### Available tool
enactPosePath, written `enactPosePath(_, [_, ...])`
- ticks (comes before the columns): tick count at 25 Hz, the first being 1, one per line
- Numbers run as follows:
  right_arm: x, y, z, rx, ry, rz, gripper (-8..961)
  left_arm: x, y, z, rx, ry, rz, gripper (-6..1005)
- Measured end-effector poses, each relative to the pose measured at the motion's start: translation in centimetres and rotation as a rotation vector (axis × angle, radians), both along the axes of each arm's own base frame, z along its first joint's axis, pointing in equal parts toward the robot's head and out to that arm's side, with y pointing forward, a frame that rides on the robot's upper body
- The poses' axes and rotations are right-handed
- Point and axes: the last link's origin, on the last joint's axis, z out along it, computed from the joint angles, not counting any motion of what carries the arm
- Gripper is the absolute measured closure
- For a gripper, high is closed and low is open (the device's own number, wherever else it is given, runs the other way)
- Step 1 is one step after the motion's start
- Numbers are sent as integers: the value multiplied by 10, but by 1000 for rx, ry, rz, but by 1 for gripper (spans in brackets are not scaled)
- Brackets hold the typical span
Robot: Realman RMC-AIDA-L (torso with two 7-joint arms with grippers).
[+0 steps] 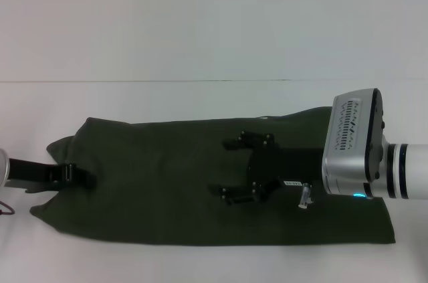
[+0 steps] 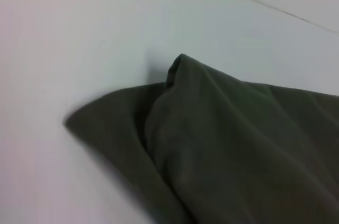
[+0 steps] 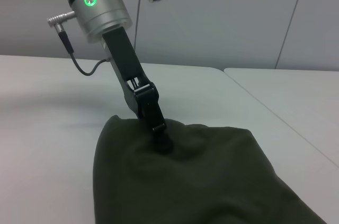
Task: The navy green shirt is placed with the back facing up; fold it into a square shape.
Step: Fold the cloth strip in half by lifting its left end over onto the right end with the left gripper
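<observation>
Spread flat across the white worktop: the shirt, dark olive, plain side up, folded into a long band running left to right.

At the shirt's left end, in the head view: the left tool, low and dark, its tip pressed onto the cloth just inside the edge. Hard to say from here whether closed on fabric or only resting.

Clearer from the right wrist view: the same left tool slanting down from a silver wrist with a green light, tip sunk into a dimple in the shirt, fingers half open and not yet pinching the cloth.

From the left wrist view, no fingers at all, only a bunched, raised corner of the shirt against bare worktop.

Toward the shirt's right half: the right tool, fingers spread wide, poised over the cloth and holding nothing.
</observation>
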Motion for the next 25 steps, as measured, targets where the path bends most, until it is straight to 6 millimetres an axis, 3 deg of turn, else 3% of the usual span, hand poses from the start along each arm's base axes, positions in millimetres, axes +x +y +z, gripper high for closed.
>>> enactPosePath(6, [-1,0,0,0,0,2,27,1,0,0,-1,1,-3,686])
enactPosePath(12, [-1,0,0,-4,3,5,27,0,1,0,-17,25,-11,875])
enactPosePath(18, [-1,-1,0,-5,3,4,27,-7,1,14,-12,52,-1,889])
enactPosePath(25, [0,-1,0,-6,3,2,27,-28,-3,48,2,133,44,890])
